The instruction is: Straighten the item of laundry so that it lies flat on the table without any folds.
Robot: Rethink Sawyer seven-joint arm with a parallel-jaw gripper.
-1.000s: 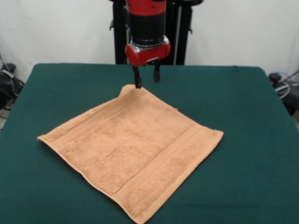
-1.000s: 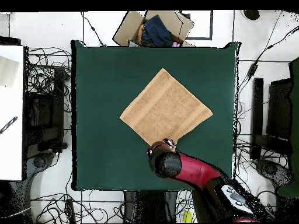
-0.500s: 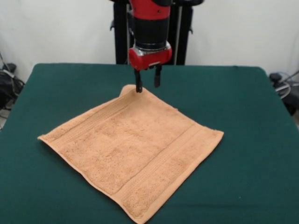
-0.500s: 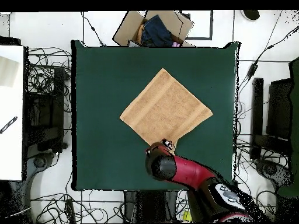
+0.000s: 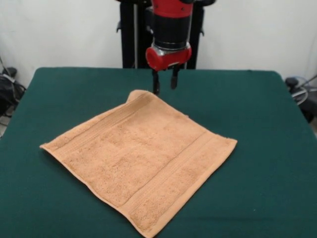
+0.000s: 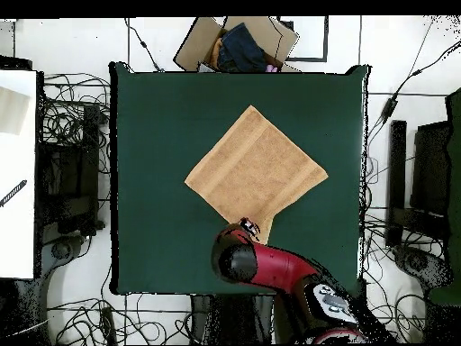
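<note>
The item of laundry (image 5: 138, 156) is a peach-orange towel spread as a diamond on the green table (image 5: 257, 124), with band stripes near two opposite edges. Its far corner in the front view shows a small curl. My gripper (image 5: 165, 85) hangs just beyond that far corner, a little above the table, open with nothing between its fingers. In the overhead view the towel (image 6: 256, 168) lies near the table's middle (image 6: 153, 135), and the red arm covers the gripper (image 6: 243, 231) beside the towel's bottom corner.
An open cardboard box (image 6: 236, 43) holding dark cloth stands off the table's top edge in the overhead view. Cables and equipment lie on the floor around the table. A white surface (image 6: 16, 171) is at the left.
The gripper has come down slightly and moved off the towel's far corner, to the right in the front view. The towel has stayed as it was.
</note>
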